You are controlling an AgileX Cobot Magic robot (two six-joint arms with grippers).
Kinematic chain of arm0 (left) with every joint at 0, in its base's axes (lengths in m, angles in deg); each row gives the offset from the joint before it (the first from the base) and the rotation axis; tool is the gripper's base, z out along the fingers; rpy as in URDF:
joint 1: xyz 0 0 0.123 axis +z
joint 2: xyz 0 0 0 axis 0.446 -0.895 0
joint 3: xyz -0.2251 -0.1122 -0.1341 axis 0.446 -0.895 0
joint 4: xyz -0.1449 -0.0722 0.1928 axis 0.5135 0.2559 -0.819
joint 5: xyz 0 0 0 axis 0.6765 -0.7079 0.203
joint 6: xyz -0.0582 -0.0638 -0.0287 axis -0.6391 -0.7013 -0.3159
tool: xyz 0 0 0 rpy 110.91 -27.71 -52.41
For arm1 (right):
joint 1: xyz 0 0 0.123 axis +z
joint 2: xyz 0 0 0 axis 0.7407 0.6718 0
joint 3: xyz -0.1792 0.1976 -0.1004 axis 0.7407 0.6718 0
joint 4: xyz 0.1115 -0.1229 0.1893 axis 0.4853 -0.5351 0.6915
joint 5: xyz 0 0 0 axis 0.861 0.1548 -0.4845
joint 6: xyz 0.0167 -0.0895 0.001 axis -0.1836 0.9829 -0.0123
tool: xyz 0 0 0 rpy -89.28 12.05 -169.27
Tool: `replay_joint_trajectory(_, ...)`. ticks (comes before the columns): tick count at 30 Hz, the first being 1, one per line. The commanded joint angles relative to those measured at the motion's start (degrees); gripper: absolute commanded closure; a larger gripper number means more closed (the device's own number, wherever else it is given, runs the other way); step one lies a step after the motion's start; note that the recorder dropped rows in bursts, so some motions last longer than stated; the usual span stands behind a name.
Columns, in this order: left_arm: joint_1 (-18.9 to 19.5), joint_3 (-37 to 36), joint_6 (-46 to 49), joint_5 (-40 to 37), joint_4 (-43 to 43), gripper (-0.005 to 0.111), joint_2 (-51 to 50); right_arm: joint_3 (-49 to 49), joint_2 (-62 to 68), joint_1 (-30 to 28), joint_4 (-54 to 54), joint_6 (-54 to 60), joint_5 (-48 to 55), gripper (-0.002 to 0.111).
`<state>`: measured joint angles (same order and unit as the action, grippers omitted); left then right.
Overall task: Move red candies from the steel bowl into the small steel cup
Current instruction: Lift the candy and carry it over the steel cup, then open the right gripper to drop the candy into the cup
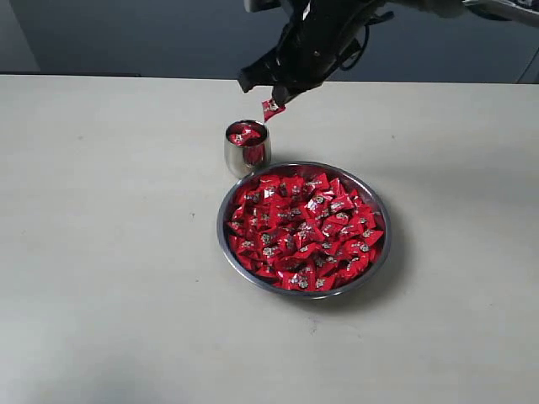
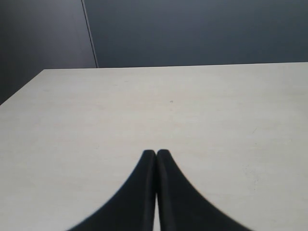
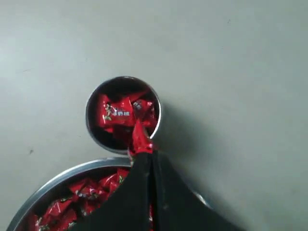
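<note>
The steel bowl (image 1: 378, 249) (image 3: 57, 177) sits on the table, heaped with red candies (image 1: 303, 231) (image 3: 72, 202). Just behind it stands the small steel cup (image 1: 247, 156) (image 3: 91, 132) with a few red candies (image 3: 118, 111) inside. My right gripper (image 1: 276, 98) (image 3: 147, 155) hangs just above the cup's rim on the bowl side, shut on one red candy (image 1: 272, 108) (image 3: 140, 138) that dangles from its tips. My left gripper (image 2: 156, 153) is shut with nothing in it, over bare table; it does not appear in the exterior view.
The pale table (image 1: 109, 252) stretches wide around bowl and cup. A dark wall (image 2: 192, 31) rises behind the table's far edge.
</note>
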<state>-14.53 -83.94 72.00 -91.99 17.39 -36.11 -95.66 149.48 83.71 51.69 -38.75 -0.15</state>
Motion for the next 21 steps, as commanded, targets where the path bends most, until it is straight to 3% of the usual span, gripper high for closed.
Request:
replay_joint_trajectory(1, -0.3, -0.2, -0.1, 0.1, -0.3, 0.106, 0.3, -6.2, 4.0, 0.4, -0.1, 0.2, 2.4, 0.109)
replay_joint_trajectory(8, -0.3, -0.2, -0.1, 0.1, -0.3, 0.106, 0.3, -12.0, 8.4, 0.9, 0.0, -0.4, 2.7, 0.109)
replay_joint_trajectory(21, -0.3, -0.2, -0.1, 0.1, -0.3, 0.106, 0.3, -12.1, 11.5, 0.9, -1.0, -0.8, 0.8, 0.109)
